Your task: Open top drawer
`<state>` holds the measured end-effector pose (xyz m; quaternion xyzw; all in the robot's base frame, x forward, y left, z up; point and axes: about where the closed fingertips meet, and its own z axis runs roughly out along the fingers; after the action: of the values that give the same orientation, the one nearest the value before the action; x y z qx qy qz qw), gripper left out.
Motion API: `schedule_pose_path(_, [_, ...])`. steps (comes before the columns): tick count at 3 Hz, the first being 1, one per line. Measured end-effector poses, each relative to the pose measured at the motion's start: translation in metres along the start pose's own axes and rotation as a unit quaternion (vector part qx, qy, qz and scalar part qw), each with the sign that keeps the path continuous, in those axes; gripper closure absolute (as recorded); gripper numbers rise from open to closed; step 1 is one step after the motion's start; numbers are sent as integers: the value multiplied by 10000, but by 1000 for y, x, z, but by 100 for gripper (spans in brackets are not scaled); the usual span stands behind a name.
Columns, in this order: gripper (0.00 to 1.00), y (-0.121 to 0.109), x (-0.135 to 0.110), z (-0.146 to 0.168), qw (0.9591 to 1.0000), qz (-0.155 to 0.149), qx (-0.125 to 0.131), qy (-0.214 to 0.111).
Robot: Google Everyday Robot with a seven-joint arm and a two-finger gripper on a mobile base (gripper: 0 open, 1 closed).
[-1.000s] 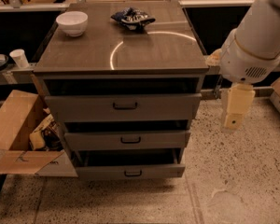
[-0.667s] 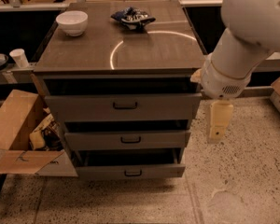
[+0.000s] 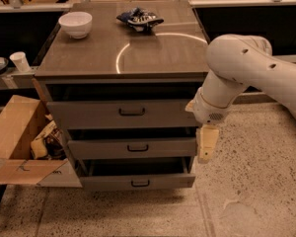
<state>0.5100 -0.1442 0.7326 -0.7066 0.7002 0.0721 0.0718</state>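
The grey cabinet (image 3: 123,58) has three drawers, each with a small black handle. The top drawer (image 3: 89,115) has the tallest front panel, with its handle (image 3: 131,112) at the centre. A dark gap shows above its front. My gripper (image 3: 207,144) hangs pointing down at the right edge of the cabinet, beside the right end of the middle drawer (image 3: 103,148). It is lower than the top drawer's handle and well to its right. It holds nothing that I can see. The white arm (image 3: 246,70) reaches in from the right.
A white bowl (image 3: 75,23) and a crumpled blue-and-white bag (image 3: 139,19) sit on the cabinet top. An open cardboard box (image 3: 17,132) with clutter stands on the floor left of the cabinet. A paper cup (image 3: 20,61) is on a ledge at left. Speckled floor (image 3: 256,181) lies to the right.
My arm has swung left and closer to the cabinet. The gripper has moved from out over the floor to the right edge of the drawer fronts. The drawers have not moved.
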Motion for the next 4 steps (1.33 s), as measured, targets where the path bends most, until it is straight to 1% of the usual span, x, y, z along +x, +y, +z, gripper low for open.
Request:
schedule_pose_path(1, [0, 0, 0, 0, 10000, 0, 0, 0])
schedule_pose_path(2, [0, -19, 4, 6, 9998, -80, 184, -56])
schedule_pose_path(3, [0, -57, 6, 18, 9984, -288, 477, -73])
schedule_pose_path(4, [0, -101, 5, 45, 9969, -445, 645, 41])
